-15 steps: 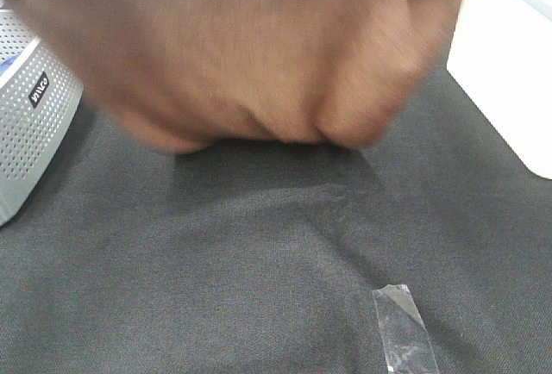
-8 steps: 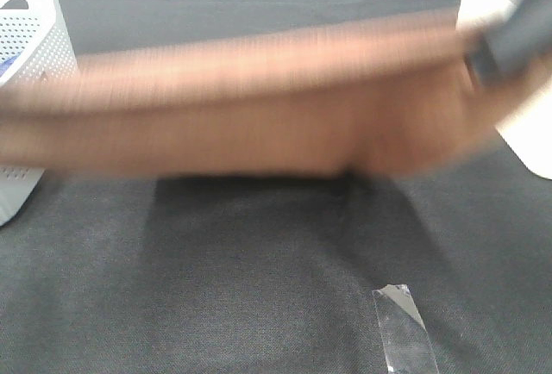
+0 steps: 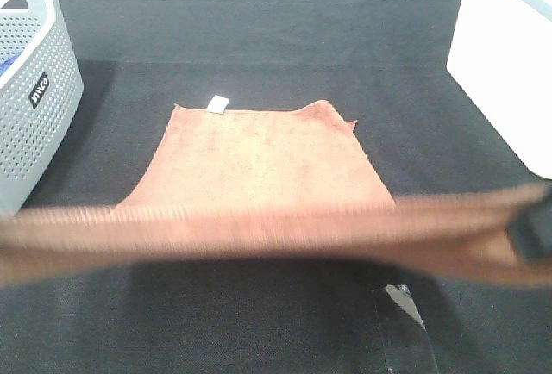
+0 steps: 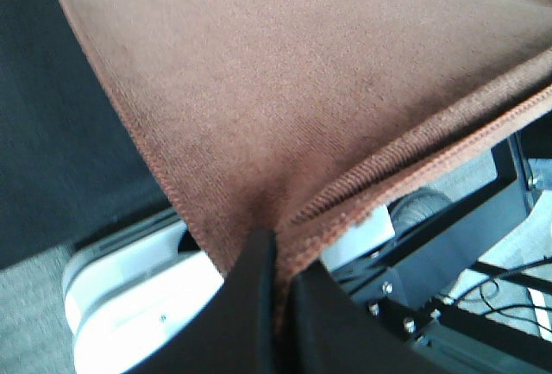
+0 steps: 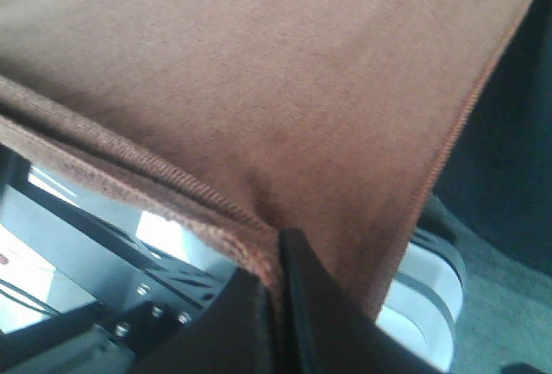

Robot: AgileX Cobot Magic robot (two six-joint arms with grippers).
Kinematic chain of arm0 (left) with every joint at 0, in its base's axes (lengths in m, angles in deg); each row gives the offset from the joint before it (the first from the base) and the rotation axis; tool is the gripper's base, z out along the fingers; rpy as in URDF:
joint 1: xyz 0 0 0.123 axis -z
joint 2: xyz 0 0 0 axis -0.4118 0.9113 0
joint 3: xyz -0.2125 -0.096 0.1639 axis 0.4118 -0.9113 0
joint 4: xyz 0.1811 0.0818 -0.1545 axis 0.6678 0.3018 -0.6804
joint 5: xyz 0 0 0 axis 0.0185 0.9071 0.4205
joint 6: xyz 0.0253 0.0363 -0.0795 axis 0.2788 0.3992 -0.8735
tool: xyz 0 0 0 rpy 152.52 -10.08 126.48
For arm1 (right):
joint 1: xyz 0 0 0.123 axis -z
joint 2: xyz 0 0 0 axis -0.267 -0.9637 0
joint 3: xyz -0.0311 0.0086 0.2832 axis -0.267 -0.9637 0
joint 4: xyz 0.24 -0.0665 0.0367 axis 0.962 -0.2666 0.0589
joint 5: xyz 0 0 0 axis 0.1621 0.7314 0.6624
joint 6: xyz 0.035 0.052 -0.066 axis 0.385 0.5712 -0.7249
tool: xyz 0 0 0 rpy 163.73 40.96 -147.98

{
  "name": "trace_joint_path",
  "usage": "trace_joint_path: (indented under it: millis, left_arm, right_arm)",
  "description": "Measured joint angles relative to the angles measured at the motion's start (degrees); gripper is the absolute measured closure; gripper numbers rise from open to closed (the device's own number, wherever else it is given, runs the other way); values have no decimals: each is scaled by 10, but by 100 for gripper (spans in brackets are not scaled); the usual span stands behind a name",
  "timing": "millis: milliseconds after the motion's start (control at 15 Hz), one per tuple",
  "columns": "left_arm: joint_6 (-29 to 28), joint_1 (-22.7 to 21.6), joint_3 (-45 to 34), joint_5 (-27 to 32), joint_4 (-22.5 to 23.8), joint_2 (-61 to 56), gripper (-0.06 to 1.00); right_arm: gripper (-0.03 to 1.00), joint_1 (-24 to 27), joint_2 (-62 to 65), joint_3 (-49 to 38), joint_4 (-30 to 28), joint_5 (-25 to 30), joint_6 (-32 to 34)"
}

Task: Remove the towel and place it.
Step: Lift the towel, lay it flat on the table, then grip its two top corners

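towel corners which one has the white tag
The far-left corner of the towel, nearest the grey basket: the white tag sticks out beside it. The far-right corner has none.

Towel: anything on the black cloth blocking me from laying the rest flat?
Nothing visible does. The left hand and right hand pinch the towel by its raised near edge; the far part lies flat on the black cloth. The grey basket stands apart at left; only flat clear tape lies near the raised edge.
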Motion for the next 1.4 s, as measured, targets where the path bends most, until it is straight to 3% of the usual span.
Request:
trace_joint_path:
  millis: [400,667,1000,1133,1400]
  left_arm:
    - [-6,0,-57,-1,-23,20,94]
    - [-6,0,-66,-3,-22,75,94]
    - [9,0,-66,-3,-13,162,94]
    - [10,21,-70,-3,-13,175,94]
    - [-42,116,-103,-5,-14,174,94]
  right_arm:
    - [97,0,-22,-87,1,-43,-14]
    - [97,0,-88,-91,-2,-90,-38]
    - [97,0,-143,-91,3,-89,-60]
    - [97,1,-143,-91,2,-56,-60]
    - [97,2,-140,-107,4,6,-71]
